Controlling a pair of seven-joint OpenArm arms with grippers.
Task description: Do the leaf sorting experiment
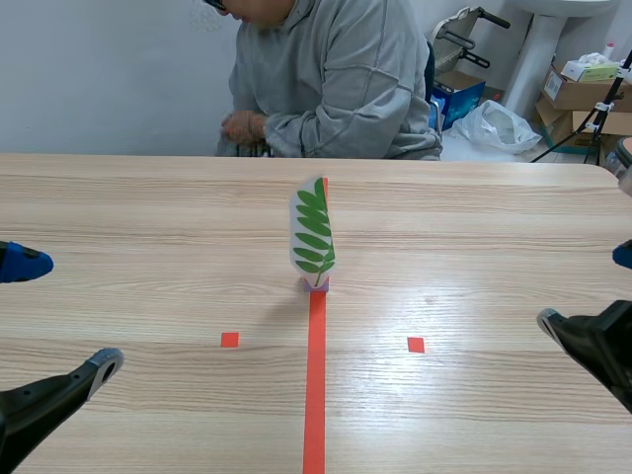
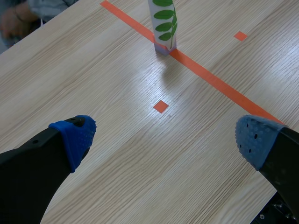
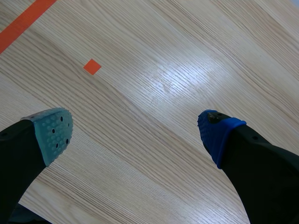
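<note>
A white card printed with a green compound leaf (image 1: pixel 313 235) stands upright in a small pink holder (image 1: pixel 317 283) on the red tape line at the table's middle. In the left wrist view the leaf card (image 2: pixel 164 18) stands well ahead of my left gripper (image 2: pixel 166 135), which is open with nothing between its blue pads. My left gripper (image 1: pixel 59 316) sits low at the left edge of the scene. My right gripper (image 3: pixel 133 130) is open over bare table; in the scene the right gripper (image 1: pixel 592 296) sits at the right edge. The card is not in the right wrist view.
A person in a grey hoodie (image 1: pixel 331 79) sits across the table with hands held close to the body. Small red tape squares (image 1: pixel 229 340) (image 1: pixel 416 345) mark the table on either side of the centre line. Boxes and a bag (image 1: pixel 499 123) lie beyond the far edge.
</note>
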